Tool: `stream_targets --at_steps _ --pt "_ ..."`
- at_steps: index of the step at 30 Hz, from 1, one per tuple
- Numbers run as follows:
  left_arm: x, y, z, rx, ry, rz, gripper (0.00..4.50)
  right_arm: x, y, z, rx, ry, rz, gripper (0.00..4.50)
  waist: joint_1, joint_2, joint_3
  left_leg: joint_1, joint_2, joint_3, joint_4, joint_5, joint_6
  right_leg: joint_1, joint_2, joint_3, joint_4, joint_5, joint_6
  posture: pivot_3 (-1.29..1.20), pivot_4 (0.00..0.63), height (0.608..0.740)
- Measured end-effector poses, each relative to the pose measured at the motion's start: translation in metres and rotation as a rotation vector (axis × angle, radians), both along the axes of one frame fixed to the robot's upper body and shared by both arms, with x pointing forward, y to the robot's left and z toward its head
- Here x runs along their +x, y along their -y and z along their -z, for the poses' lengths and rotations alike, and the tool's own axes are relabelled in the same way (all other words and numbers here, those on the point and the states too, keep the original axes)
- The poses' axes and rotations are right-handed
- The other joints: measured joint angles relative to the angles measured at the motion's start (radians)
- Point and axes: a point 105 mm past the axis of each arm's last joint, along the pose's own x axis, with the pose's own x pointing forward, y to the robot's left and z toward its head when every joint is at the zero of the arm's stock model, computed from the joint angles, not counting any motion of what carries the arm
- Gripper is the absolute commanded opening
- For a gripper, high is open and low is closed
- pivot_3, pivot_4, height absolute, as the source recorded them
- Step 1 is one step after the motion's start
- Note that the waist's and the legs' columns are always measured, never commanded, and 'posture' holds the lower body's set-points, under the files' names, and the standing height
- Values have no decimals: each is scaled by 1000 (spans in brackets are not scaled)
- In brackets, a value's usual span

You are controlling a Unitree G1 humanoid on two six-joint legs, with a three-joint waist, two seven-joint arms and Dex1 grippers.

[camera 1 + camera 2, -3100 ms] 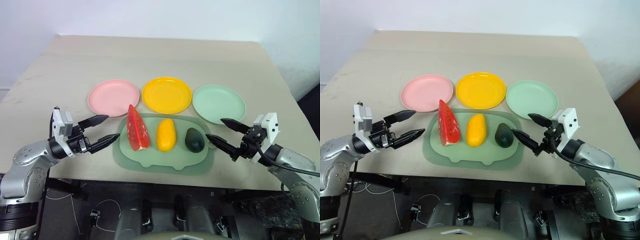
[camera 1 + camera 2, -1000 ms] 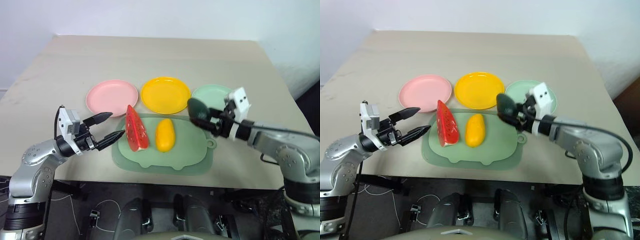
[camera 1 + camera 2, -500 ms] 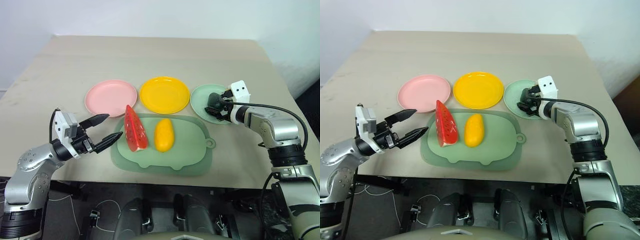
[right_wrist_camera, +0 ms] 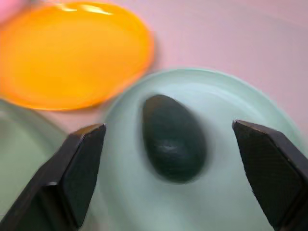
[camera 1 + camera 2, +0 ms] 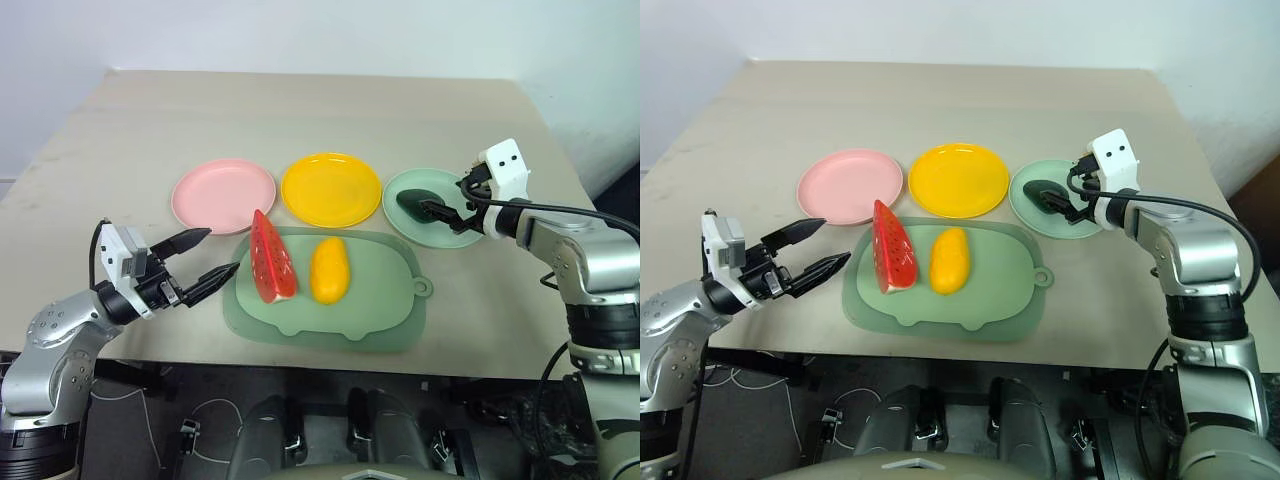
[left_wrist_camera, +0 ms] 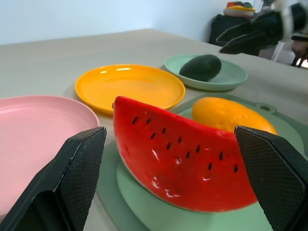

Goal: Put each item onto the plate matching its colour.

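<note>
The dark green avocado (image 5: pixel 413 200) lies on the mint green plate (image 5: pixel 425 228). My right gripper (image 5: pixel 448 200) hovers just to the right of and above it, open, with nothing between its fingers (image 4: pixel 82 168). The red watermelon wedge (image 5: pixel 272 258) and the yellow mango (image 5: pixel 329 270) rest side by side on the pale-green tray (image 5: pixel 380 300). The pink plate (image 5: pixel 223 194) and the yellow plate (image 5: pixel 331 189) hold nothing. My left gripper (image 5: pixel 220 250) is open just left of the watermelon wedge (image 6: pixel 183 168), pointing at it and apart from it.
The three plates stand in a row behind the tray on a beige table (image 5: pixel 300 110). The tray lies close to the table's near edge. A small tab with a hole (image 5: pixel 423 288) sticks out of the tray's right side.
My right gripper carried the avocado from above the tray to the green plate, let it go, opened and drew back up to the right. The left gripper has stayed where it was.
</note>
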Motion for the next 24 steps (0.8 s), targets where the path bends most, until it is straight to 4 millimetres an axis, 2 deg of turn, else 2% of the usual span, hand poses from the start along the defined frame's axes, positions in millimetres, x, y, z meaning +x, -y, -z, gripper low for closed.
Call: stream_targets --at_steps 4,8,12,17,21,24 --pt "2 1 -4 0 16 13 4500 -15 -24 -5 52 -28 -87 4470 0 0 0 0 0 0 0 0 0 0 0 0 0 0 0 0 150 696" --pt "6 1 -3 -12 17 15 4500 -28 -57 10 133 -137 -158 4470 0 0 0 0 0 0 0 0 0 0 0 0 0 0 0 0 150 696" --pt "8 3 2 -9 8 27 4500 -35 -70 28 146 -261 -178 4470 3 0 0 -1 -1 0 0 0 0 0 0 0 -1 0 -1 0 150 696" --pt "7 4 3 -5 15 38 4500 -49 -93 33 216 -359 -250 4470 -1 0 0 0 0 0 -1 0 0 0 0 0 0 0 0 0 150 696" --pt "6 3 4 -6 13 41 4500 -49 -108 29 248 -390 -269 4470 -3 0 0 -1 0 0 -1 0 0 -1 0 0 0 1 0 0 150 696" --pt "7 1 6 -9 6 37 4500 -45 -113 36 254 -432 -251 4470 -1 0 0 -1 0 0 -2 0 0 -1 0 0 0 1 0 0 150 696"
